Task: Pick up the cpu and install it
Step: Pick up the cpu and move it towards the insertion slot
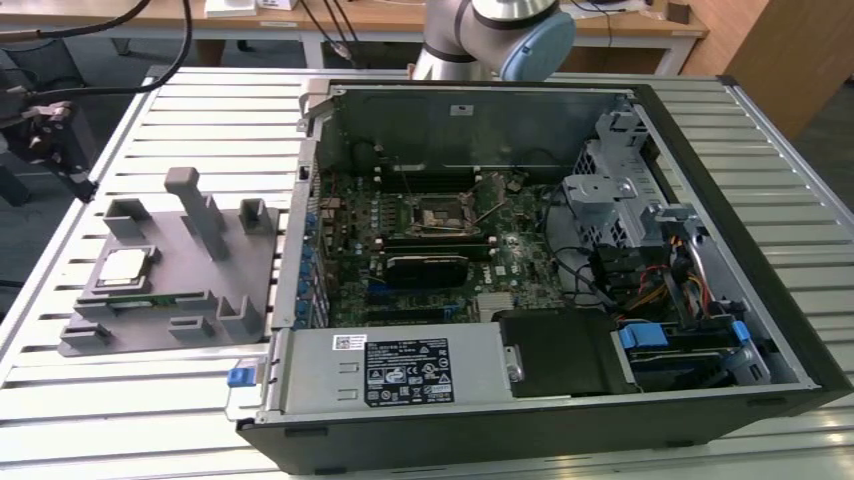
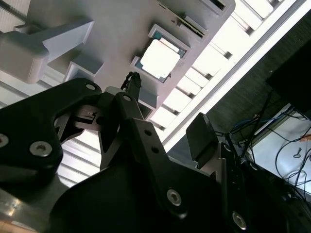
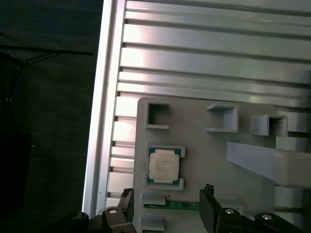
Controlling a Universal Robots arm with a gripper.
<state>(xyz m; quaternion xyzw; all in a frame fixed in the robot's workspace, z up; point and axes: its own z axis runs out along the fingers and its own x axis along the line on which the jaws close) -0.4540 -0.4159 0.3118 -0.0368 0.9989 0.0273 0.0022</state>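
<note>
Pincer point(image 3: 168, 190) is spread wide and holds nothing, facing the grey tray point(image 3: 204, 155). The cpu point(image 3: 164, 165) lies flat in a tray recess, just beside the green memory stick point(image 3: 181, 206). The tray rests on the slatted table point(image 3: 194, 63).

In the exterior view the light is even and soft, falling from above — the slatted worktop point(image 1: 160, 110) gleams pale, while the inside of the computer case point(image 1: 467, 130) lies in shade. In the second wrist view glare washes the cpu point(image 2: 157, 58) out to near white and the worktop glows, with the hand point(image 2: 166, 104) a near-black silhouette against it. In the first wrist view bright streaks run along the worktop — the floor point(image 3: 48, 97) beside it is dim.
</note>
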